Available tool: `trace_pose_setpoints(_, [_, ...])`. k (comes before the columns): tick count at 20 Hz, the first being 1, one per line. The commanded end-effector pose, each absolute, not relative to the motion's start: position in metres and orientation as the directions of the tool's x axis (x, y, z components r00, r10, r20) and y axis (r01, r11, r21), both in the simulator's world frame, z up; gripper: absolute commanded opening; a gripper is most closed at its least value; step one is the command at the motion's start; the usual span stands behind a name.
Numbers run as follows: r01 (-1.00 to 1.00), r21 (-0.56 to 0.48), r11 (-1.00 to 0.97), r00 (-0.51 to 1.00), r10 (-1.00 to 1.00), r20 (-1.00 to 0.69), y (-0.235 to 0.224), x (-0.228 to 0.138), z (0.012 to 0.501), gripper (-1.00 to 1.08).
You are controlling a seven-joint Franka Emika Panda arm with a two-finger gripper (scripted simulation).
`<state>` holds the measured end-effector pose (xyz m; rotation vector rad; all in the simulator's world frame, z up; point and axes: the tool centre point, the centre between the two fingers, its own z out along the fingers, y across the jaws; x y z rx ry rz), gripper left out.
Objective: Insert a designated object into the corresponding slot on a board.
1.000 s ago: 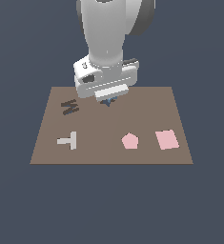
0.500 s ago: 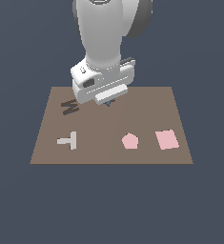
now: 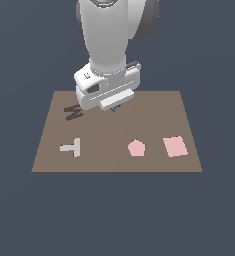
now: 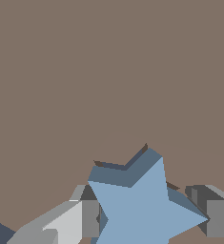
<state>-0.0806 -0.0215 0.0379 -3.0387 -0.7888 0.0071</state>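
The light-blue star (image 4: 142,205) sits between my gripper's (image 4: 151,219) two grey fingers (image 4: 89,218), which press on it from both sides. Thin dark edges of the star-shaped slot (image 4: 119,165) peek out just past the star's points, and the star's side walls still stand above the brown board (image 4: 108,71). In the exterior view the white hand covers nearly all of this. Only a sliver of the blue star (image 3: 114,108) shows under the gripper (image 3: 113,106), low over the far middle of the board (image 3: 154,115).
A dark M-shaped recess (image 3: 73,112) lies toward the exterior view's left of the hand. Along the near side of the board lie a grey T piece (image 3: 71,148), a pink pentagon (image 3: 136,148) and a pink square (image 3: 175,146).
The hand has shifted slightly toward the exterior view's left over the far part of the board, turned a little, and stayed low. The other pieces have not moved.
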Motion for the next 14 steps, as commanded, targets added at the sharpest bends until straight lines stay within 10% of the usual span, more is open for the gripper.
trace_pose_setpoints(1, [0.488, -0.004, -0.873, 0.873, 0.488, -0.004, -0.0214, -0.0807, 0.0333, -1.00])
trace_pose_setpoints(4, [0.489, -0.003, -0.872, 0.872, 0.489, -0.004, -0.0213, -0.0806, 0.0305, -1.00])
trace_pose_setpoints(5, [0.489, -0.003, -0.872, 0.872, 0.489, -0.004, -0.0213, -0.0806, 0.0305, 1.00])
trace_pose_setpoints(14, [0.489, -0.003, -0.872, 0.872, 0.489, -0.004, -0.0213, -0.0806, 0.0305, 1.00])
